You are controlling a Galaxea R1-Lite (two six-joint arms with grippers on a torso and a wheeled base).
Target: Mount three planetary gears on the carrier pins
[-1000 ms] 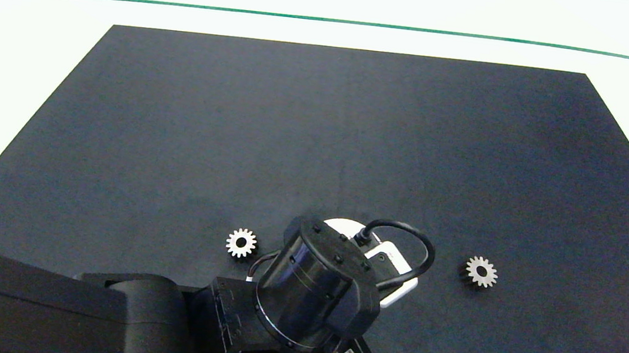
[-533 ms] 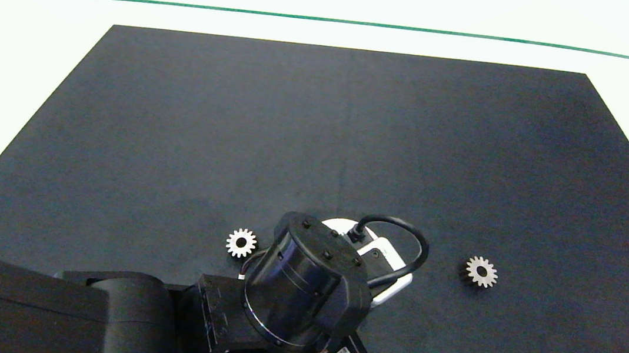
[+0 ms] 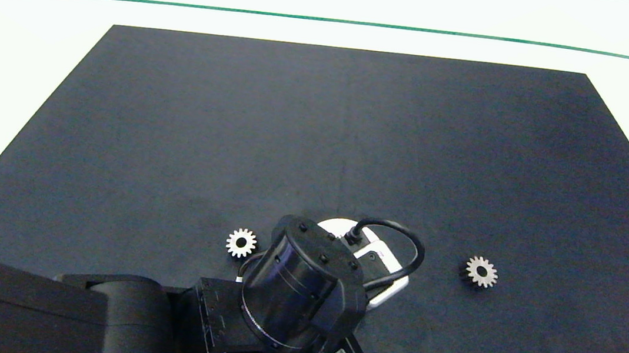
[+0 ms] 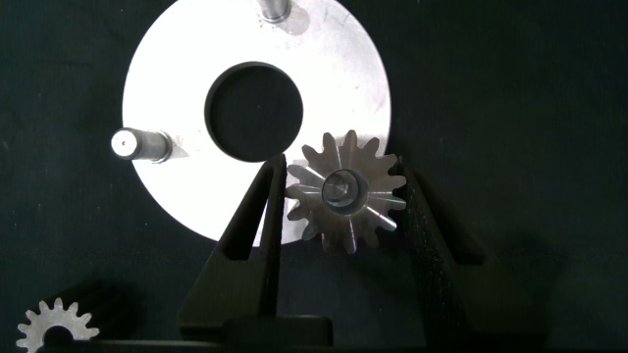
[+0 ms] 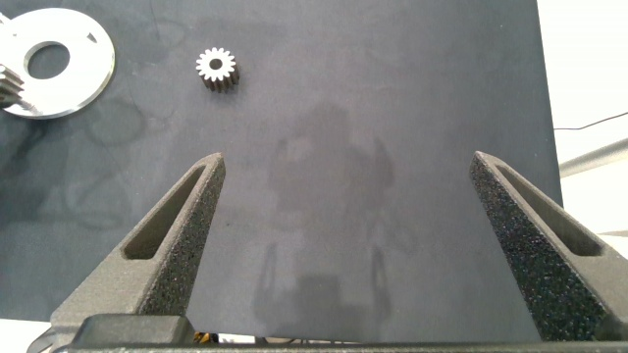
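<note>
Left hand (image 4: 341,201) hold gear over pin

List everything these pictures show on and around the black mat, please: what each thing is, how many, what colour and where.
Small silvery metal spur gears: three; one lies on the mat left of the disc, one lies right of it, one is held over a pin at the disc's edge between the left gripper's fingers.
Flat white ring-shaped disc: one, white with a large centre hole, near the mat's front middle, mostly hidden under the left arm in the head view.
Short silvery pins: two stand bare on the disc; the third shows through the held gear's hole.
Black mat: one, on a white table.
Left gripper: closed, fingers either side of the held gear.
Right gripper: open, hovering over bare mat.
</note>
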